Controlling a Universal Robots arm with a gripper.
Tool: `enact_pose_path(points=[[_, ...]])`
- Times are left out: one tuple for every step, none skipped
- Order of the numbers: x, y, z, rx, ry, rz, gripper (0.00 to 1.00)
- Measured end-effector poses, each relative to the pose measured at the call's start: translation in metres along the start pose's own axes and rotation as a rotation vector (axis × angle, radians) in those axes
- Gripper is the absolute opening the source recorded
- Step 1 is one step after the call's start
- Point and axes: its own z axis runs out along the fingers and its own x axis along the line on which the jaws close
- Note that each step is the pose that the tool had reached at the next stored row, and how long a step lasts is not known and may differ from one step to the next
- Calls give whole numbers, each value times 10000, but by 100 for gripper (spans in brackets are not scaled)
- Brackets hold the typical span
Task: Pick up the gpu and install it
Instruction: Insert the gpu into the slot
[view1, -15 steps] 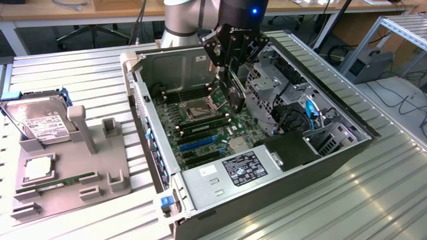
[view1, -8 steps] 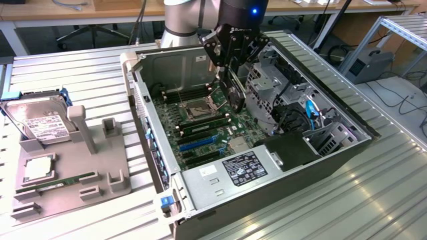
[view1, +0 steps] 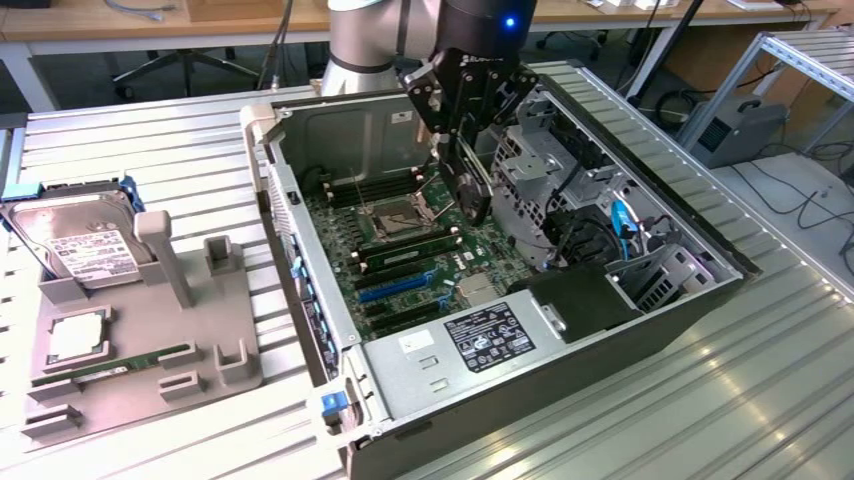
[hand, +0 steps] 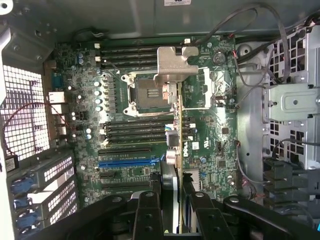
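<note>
Hanging inside the open computer case, the gripper is clamped on the gpu, which is held on edge above the motherboard. The wrist view reveals the card's silver bracket near the processor socket. The exterior view shows a hard drive outside the case.

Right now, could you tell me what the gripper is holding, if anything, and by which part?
The gpu, clamped between the fingers across its flat faces at the end away from its silver bracket.
</note>
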Motion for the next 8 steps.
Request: enact_pose_path(points=[[0,0,-1,-1,-2,-84,27],[0,0,0,-5,-4,-175,27],[0,0,0,-7,-6,-251,27],[0,0,0,-10,-7,-321,27],[0,0,0,-12,-9,-399,27],[0,0,0,-14,-11,-476,27],[0,0,0,-16,-12,-545,27],[0,0,0,-18,-14,-610,27]])
